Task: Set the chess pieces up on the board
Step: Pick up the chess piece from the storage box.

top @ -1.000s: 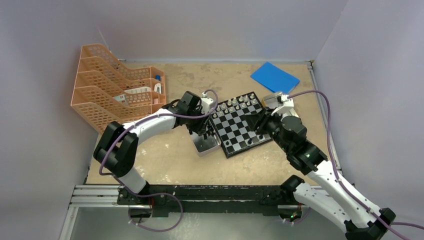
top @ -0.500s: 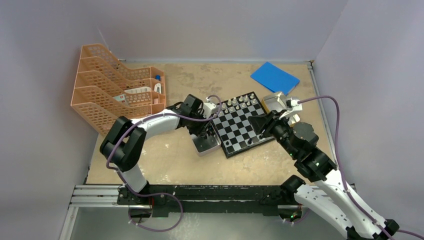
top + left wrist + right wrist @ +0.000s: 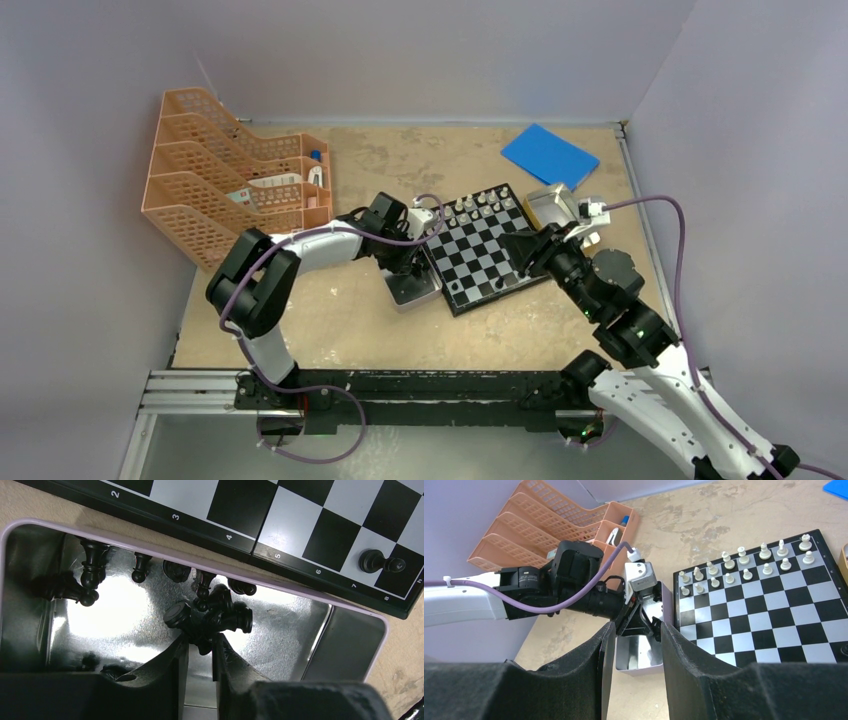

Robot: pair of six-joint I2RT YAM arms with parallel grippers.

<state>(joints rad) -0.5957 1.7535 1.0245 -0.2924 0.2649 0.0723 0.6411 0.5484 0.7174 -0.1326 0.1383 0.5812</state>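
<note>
1. Two rows of white chess pieces (image 3: pixel 744 562) stand at the far end of the board (image 3: pixel 480 250); a single black piece (image 3: pixel 376 561) sits near its corner.
2. The left fingers (image 3: pixel 176 669), almost pressed together, nip a heaped piece (image 3: pixel 200 641), crowded by other black pieces (image 3: pixel 92 575), inside the silver tin (image 3: pixel 345 640) just beside the board.
3. The right fingers (image 3: pixel 584 672), spread and empty, hang above the board's right edge.
4. Orange trays (image 3: pixel 215 170) and a blue pad (image 3: pixel 549 155) stand apart on the surface (image 3: pixel 400 160).
</note>
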